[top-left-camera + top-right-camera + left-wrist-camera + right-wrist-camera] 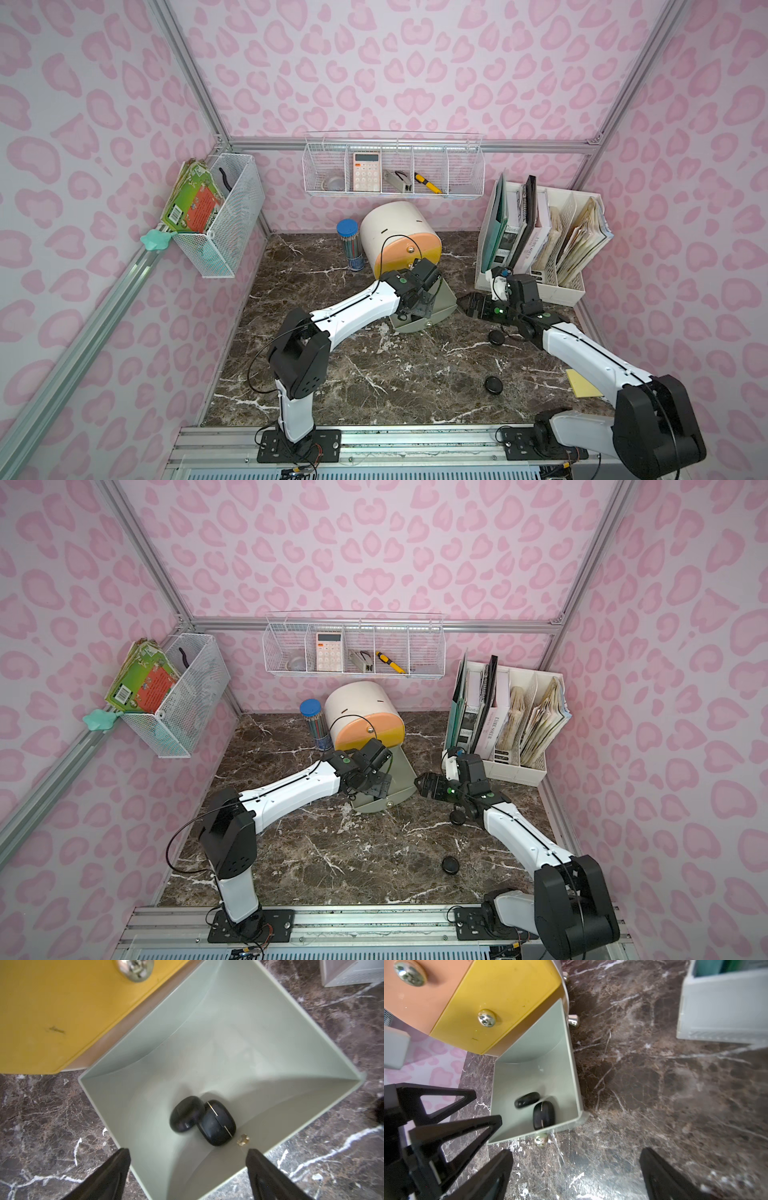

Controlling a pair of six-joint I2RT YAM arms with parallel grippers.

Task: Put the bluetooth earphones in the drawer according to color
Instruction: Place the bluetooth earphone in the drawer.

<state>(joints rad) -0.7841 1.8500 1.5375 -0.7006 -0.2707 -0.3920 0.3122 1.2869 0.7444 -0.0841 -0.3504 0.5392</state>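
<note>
The white barrel cabinet stands at the back, its peach and yellow drawers shut and its grey-green drawer pulled out. Two black earphones lie side by side inside it, near its front wall. My left gripper hovers open above them, holding nothing. My right gripper is open and empty over bare table, just right of the drawer. Two more black earphones lie on the table right of centre, seen in both top views.
A white file rack full of folders stands at the back right, close behind my right arm. A blue-lidded pencil tube stands left of the cabinet. Wire baskets hang on the walls. A yellow note pad lies under the right arm.
</note>
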